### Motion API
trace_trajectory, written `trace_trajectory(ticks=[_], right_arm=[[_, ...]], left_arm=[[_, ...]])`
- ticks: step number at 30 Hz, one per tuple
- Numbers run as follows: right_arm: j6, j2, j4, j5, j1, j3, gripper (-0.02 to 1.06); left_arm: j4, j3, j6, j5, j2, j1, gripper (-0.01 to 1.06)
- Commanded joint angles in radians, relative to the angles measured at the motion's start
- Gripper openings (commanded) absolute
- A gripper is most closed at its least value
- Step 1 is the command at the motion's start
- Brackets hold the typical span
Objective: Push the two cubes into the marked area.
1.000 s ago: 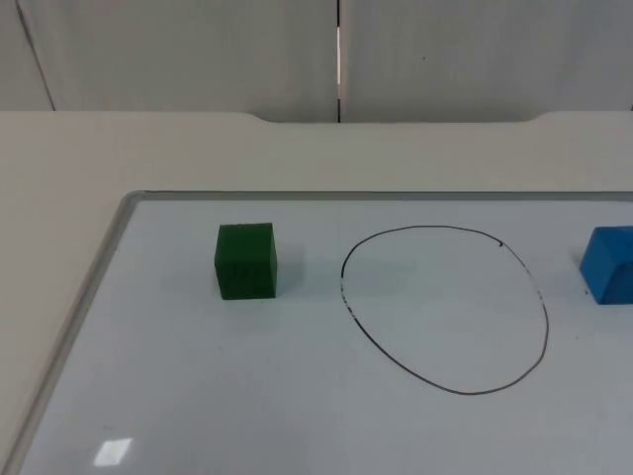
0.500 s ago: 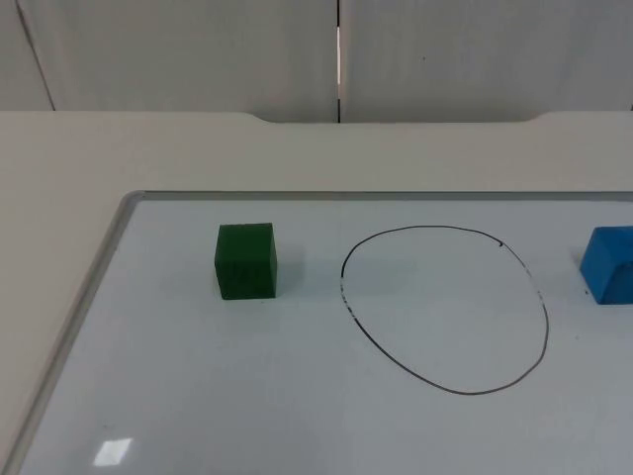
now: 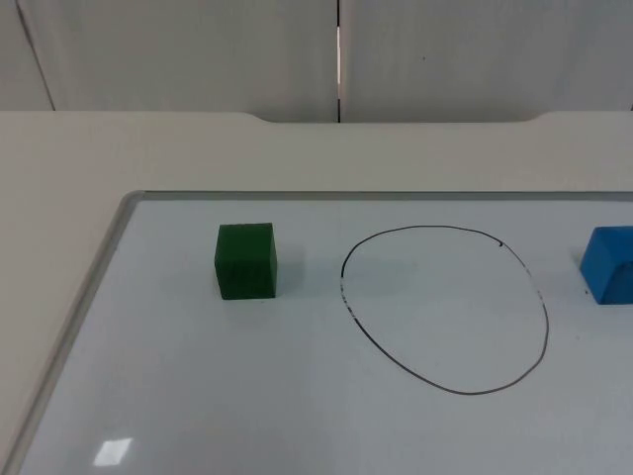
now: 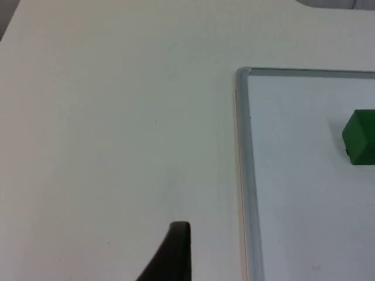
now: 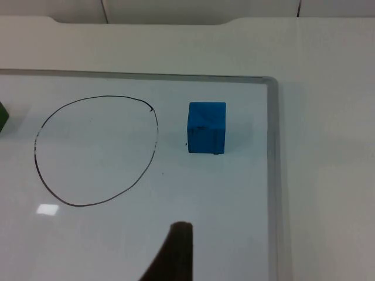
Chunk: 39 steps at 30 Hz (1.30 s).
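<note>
A green cube (image 3: 245, 260) stands on the whiteboard, a short way left of a black hand-drawn oval (image 3: 445, 309). Right of the oval sits a blue cube (image 3: 608, 264), cut by the picture's edge. Both cubes lie outside the line. My left gripper (image 4: 176, 252) hangs over the bare table outside the board's left frame, well apart from the green cube (image 4: 360, 137). My right gripper (image 5: 176, 252) is above the board on the near side of the blue cube (image 5: 206, 127) and the oval (image 5: 96, 151), touching neither.
The whiteboard (image 3: 198, 396) has a raised grey frame (image 3: 94, 297) along its left and far edges, and a right edge (image 5: 271, 175) close to the blue cube. Plain table (image 3: 297, 153) runs back to the grey partition wall (image 3: 198, 49).
</note>
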Motion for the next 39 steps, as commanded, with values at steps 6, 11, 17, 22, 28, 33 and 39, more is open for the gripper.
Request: trace_trajectory(ticks=[6,11,17,22,28,33,39], right_arm=[[-0.005,-0.003,-0.002,-0.005,-0.006,0.002,0.84],[-0.005,-0.003,-0.002,-0.005,-0.006,0.002,0.84],[-0.005,-0.003,-0.002,-0.005,-0.006,0.002,0.84],[-0.005,-0.003,-0.002,-0.005,-0.006,0.002,0.84],[-0.005,-0.003,-0.002,-0.005,-0.006,0.002,0.84],[-0.005,-0.003,-0.002,-0.005,-0.006,0.002,0.84],[-0.005,-0.003,-0.002,-0.005,-0.006,0.002,0.84]], left_arm=[[-0.015,-0.006,0.0,-0.061,0.122,0.003,0.58],[-0.019,-0.006,0.0,-0.088,0.151,0.003,0.31],[-0.02,-0.006,0.0,-0.146,0.155,0.003,0.0],[-0.024,-0.006,0.006,-0.178,0.155,0.003,0.0],[-0.038,-0.006,0.006,-0.211,0.156,0.003,0.0],[-0.047,-0.011,0.006,-0.237,0.181,0.003,0.0],[-0.052,-0.053,0.022,-0.258,0.283,0.003,0.0]])
